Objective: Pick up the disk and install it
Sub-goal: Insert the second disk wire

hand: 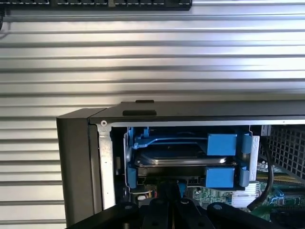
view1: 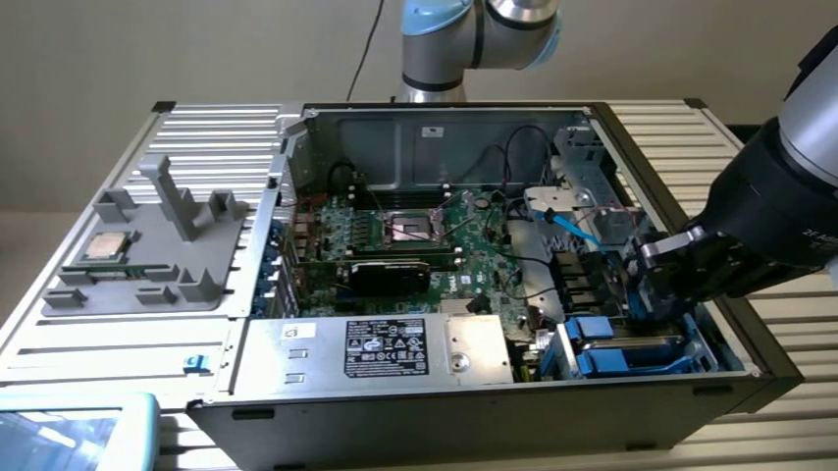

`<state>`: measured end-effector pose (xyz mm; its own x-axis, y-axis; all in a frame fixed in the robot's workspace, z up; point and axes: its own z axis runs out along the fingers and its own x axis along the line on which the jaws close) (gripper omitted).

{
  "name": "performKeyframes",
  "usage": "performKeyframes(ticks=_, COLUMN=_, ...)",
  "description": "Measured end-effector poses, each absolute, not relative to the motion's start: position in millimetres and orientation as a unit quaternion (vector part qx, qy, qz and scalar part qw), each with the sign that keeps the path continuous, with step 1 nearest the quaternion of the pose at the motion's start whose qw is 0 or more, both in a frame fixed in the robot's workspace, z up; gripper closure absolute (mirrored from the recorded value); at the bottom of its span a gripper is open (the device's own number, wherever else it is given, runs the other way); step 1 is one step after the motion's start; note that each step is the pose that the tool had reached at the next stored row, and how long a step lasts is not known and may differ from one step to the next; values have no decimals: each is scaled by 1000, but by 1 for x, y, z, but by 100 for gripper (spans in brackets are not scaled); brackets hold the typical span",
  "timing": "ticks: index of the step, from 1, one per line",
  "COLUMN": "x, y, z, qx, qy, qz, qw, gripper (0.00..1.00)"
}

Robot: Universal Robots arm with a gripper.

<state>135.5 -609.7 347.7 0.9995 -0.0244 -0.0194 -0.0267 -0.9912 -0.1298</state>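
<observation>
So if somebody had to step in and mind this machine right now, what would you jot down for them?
Gripper: black, shut, down inside the open computer case at the exterior view's right, right at the drive bay.
Disk: the flat grey-silver hard drive in its bright blue plastic carrier sits in the bay at the case's corner, just ahead of the gripper.
Done: disk is off the table and in the bay.
Left: I cannot tell if it is fully seated, or if the gripper is touching it.

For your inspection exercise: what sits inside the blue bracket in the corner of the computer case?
A grey disk lies inside the blue bracket, between its blue tabs. Its edge shows; its label and rear connectors are covered by the bracket.
</observation>
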Motion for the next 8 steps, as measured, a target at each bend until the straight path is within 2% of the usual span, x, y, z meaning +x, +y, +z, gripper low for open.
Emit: performKeyframes(ticks=8, x=136, y=-610, z=343, qx=-998, qy=13, qz=9, qw=65, gripper=89)
